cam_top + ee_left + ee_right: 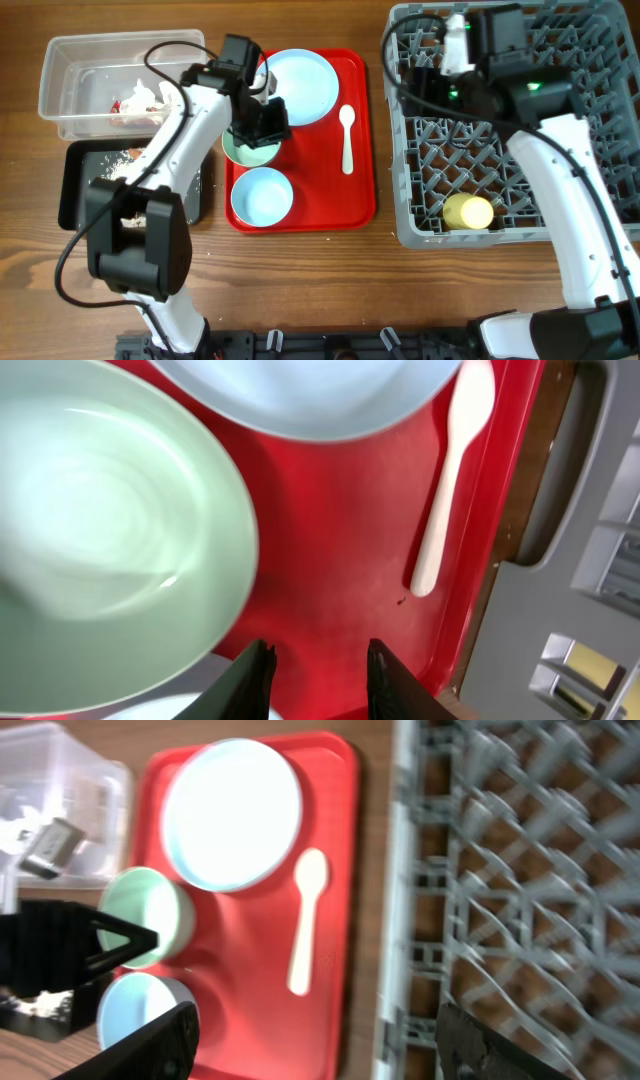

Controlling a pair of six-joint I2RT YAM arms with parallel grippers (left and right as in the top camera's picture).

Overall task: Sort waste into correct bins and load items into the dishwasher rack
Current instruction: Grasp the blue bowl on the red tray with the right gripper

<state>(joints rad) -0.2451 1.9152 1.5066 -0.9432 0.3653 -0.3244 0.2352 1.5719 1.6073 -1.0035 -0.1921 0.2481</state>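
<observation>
My left gripper [262, 125] [318, 660] is open and empty, low over the red tray, just right of the mint bowl [240, 152] [100, 530]. The blue bowl [262, 195] [140, 1010], the pale blue plate [300, 85] [300, 395] [232, 815] and the white spoon [347, 135] [450, 470] [305, 920] lie on the tray. My right gripper [432, 85] [325, 1040] is wide open and empty above the left edge of the grey rack [520, 130] [520, 870]. The yellow cup [468, 212] lies in the rack. The clear tub [100, 85] holds the red-and-white wrapper [128, 105] and white tissue. The black bin [75, 185] holds white grains.
The flat red tray [355, 200] [340, 560] sits between the bins and the rack, a narrow strip of wooden table on either side. My left arm reaches over the black bin and the tub's right end. Carrot and brown lump do not show.
</observation>
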